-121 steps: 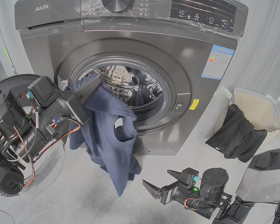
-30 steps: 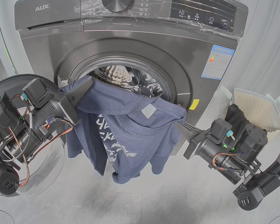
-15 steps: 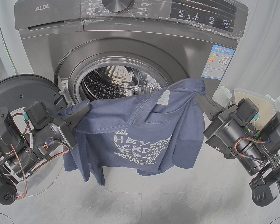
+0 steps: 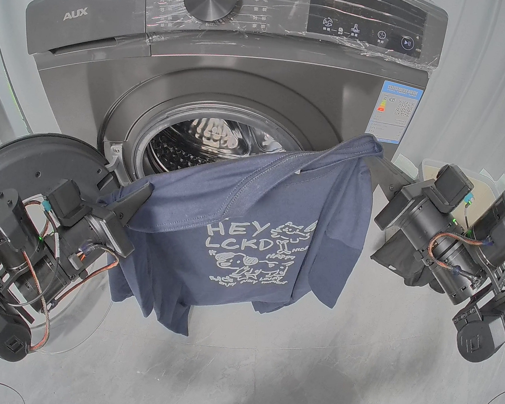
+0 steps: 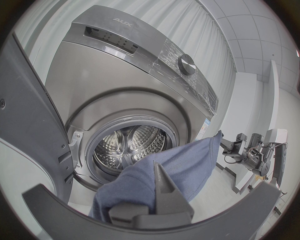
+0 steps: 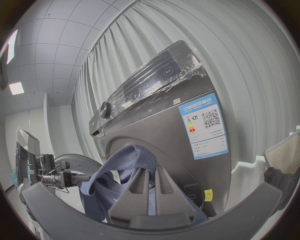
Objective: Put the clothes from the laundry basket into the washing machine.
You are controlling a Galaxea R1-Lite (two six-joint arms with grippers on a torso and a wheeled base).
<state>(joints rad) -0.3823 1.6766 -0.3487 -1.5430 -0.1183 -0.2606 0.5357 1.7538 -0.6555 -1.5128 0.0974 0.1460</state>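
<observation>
I observe the left gripper (image 4: 139, 195) and right gripper (image 4: 382, 169), each clamped on a shoulder of the navy T-shirt (image 4: 273, 231), which hangs spread between them. Behind it is the washing machine (image 4: 247, 86), door (image 4: 30, 158) open. The laundry basket (image 6: 282, 154) is beside it.

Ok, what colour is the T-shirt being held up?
The T-shirt is navy blue with white print; head view shows it best.
</observation>
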